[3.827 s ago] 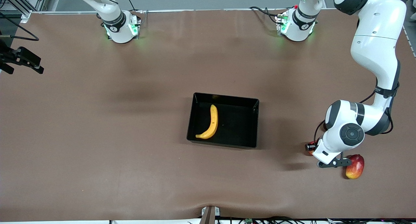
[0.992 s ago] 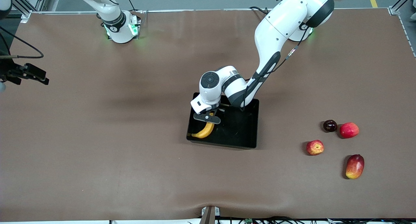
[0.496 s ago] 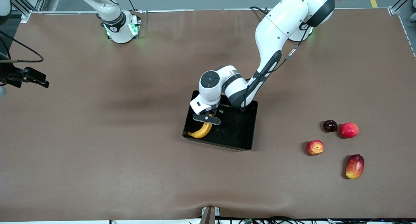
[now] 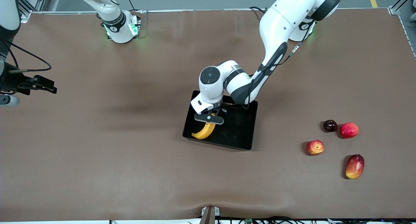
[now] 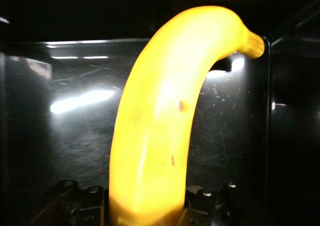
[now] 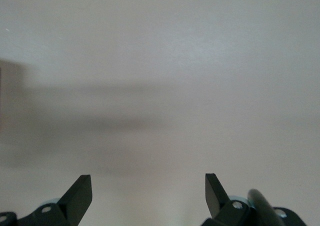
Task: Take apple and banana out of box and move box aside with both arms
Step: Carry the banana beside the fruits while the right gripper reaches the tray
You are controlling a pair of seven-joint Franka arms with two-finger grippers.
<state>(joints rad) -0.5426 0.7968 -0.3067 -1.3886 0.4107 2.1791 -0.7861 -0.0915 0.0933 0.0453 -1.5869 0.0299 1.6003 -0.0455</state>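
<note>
1. One fruit only is lying in the shallow black glossy plastic box (image 4: pixel 242 133): the long curved yellow banana (image 4: pixel 204 131). Its free tip is pointing toward the front camera and a little toward the right arm's end of the surface.

2. The left gripper (image 4: pixel 209 118) is reaching down into the box, and its jaws are pinching the banana across its width near the end that lies farther from the front camera. In the left wrist view the banana (image 5: pixel 165 131) is running lengthwise away from the jaws toward the corner of the box (image 5: pixel 292 136), so the long axis is lying square to the closing direction.

3. The small red-and-yellow streaked apple (image 4: pixel 315 147) is resting on the brown surface (image 4: pixel 97 159) toward the left arm's end, well apart from the box, so it seems this fruit is already out.

4. The right gripper (image 6: pixel 148 192) is coming down over bare surface at the right arm's end, with its jaws spread wide and holding nothing.

5. I judge that the coming move is a straight lift. The grip is near one end, so the free tip may be sagging and catching the low wall.
</note>
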